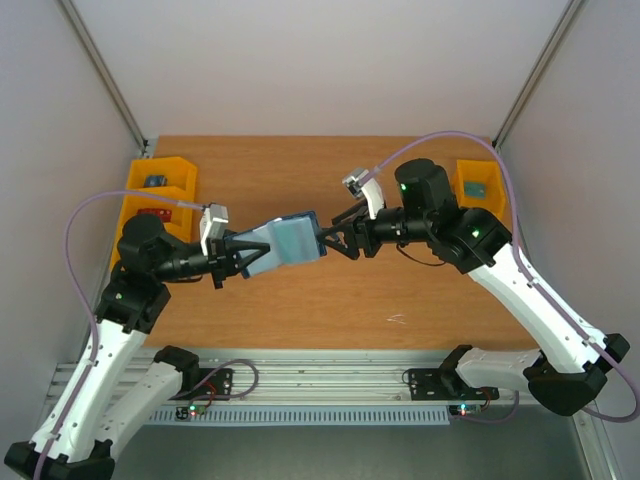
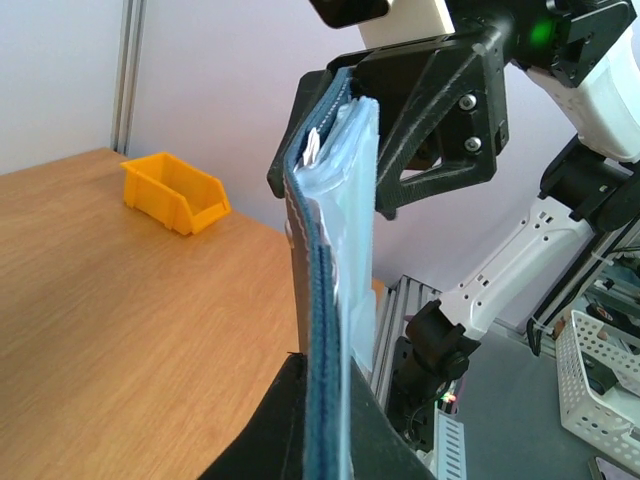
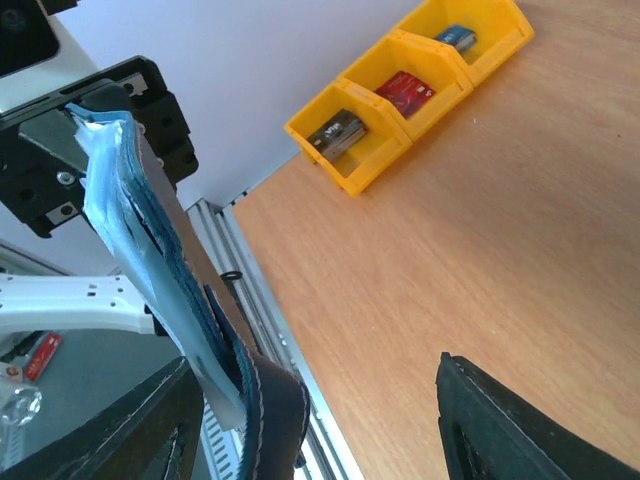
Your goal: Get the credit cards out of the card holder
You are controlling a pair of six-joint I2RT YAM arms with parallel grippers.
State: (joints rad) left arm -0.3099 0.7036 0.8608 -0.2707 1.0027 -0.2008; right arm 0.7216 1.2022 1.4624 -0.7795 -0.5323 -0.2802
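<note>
The card holder (image 1: 288, 243) hangs above the middle of the worktop (image 1: 420, 290). My left tool (image 1: 243, 258) is clamped on its left end and my right tool (image 1: 330, 236) stands wide at the other. On one grip it could twist loose, spilling the credit cards hidden inside.

No legible text, label or number in any view

Wooden desk (image 1: 300, 300). 3 yellow bins (image 3: 360, 170) in a row at its far left corner: dark, red and blue items inside. 1 more yellow bin (image 1: 465, 178) far right. White wire basket (image 2: 600, 390) off the desk.
</note>
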